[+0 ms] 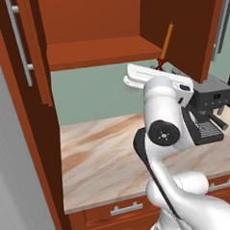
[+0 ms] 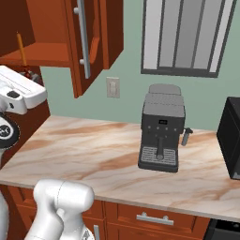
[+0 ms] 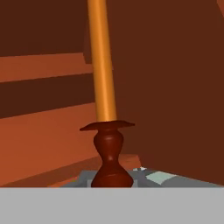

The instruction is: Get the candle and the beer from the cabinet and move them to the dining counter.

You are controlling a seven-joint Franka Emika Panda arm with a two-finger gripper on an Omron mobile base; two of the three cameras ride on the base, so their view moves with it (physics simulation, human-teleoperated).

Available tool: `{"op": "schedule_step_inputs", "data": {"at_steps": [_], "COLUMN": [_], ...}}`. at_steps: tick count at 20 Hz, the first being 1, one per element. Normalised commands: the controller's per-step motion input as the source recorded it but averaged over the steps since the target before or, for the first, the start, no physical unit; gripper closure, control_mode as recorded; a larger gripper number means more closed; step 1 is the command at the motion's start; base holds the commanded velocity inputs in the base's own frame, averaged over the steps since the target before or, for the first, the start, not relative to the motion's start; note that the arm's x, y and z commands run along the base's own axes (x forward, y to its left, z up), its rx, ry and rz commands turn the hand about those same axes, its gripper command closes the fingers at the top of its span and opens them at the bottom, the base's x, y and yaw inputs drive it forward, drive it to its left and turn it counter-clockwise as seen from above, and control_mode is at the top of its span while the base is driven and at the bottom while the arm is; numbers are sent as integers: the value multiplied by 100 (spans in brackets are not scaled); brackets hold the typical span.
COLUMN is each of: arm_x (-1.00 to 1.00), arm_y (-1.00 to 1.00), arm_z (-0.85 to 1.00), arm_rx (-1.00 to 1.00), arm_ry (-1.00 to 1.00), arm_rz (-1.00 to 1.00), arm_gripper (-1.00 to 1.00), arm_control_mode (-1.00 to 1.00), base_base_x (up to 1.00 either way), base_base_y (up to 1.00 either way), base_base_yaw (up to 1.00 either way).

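The candle is a thin orange stick on a dark red-brown holder. It leans slightly in the air in front of the open cabinet's lower shelf. My gripper is shut on the holder's base, seen from the other side at the gripper with the candle rising above it. In the hand view the candle stands right in front of the gripper, with the cabinet's inner wall behind. The cabinet doors hang open. The beer and the dining counter are out of view.
Below the cabinet lies a marble countertop over drawers. A grey coffee machine stands on it to the right, with a black appliance further right. An open cabinet door juts out beside the arm.
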Motion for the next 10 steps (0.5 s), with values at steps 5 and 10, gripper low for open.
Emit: {"op": "schedule_step_inputs", "data": {"at_steps": [5,10], "arm_x": [-100,-96], "arm_y": [0,0], "arm_z": [-18,-29], "arm_rx": [-2,-3], "arm_ry": [5,7], "arm_rz": [4,6], "arm_gripper": [100,100], "arm_control_mode": [-100,-100], "base_base_x": [0,0], "base_base_y": [0,0], "base_base_yaw": [0,0]}}
